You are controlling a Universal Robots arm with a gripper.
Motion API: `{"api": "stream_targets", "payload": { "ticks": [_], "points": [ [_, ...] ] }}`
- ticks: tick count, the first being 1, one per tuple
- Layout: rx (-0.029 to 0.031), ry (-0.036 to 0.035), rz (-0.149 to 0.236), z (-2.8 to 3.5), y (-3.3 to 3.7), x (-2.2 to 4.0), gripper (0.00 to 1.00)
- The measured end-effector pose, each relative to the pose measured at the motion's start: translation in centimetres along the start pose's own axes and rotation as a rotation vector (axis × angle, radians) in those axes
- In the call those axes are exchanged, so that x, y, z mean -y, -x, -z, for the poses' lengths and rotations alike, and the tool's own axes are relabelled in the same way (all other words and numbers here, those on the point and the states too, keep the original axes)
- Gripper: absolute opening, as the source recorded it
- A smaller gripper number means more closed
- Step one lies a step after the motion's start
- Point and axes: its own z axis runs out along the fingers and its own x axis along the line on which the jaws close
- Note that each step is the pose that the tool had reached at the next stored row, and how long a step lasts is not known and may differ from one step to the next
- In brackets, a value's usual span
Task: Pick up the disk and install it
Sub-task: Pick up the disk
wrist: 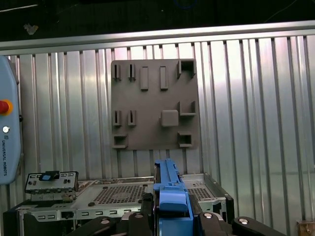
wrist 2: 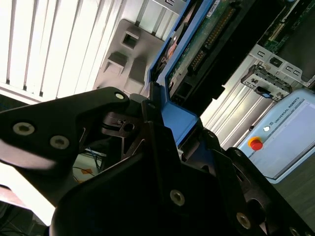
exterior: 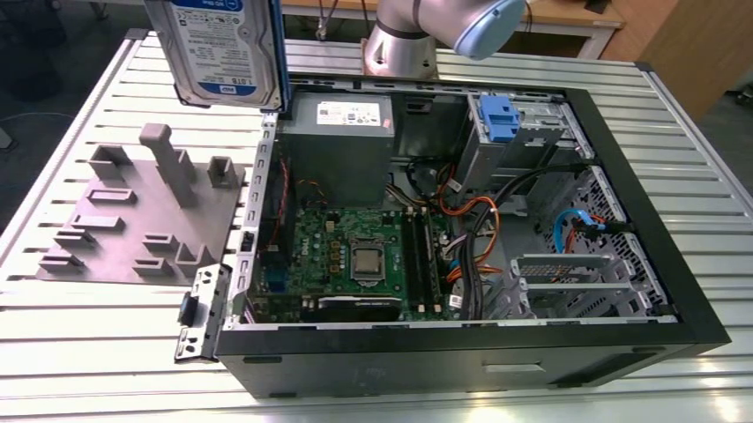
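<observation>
1. The disk is showing a white-and-blue label with dark print, above the computer case.
2. A white printed sticker is sitting on the power-supply box inside the case.
3. A pendant beside the case is carrying small lettering in both wrist views.

the disk, blue-railed, label showing, upright above the grey holder plate

Even lighting throughout, though the slatted table glares white in the second wrist view, perhaps overexposed.
</observation>
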Motion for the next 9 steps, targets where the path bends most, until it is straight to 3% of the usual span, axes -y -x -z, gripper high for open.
{"api": "stream_targets", "payload": {
  "ticks": [9],
  "points": [
    [0.0001, 0.0, 0.0, 0.0, -0.16, 0.03, 0.36]
  ]
}}
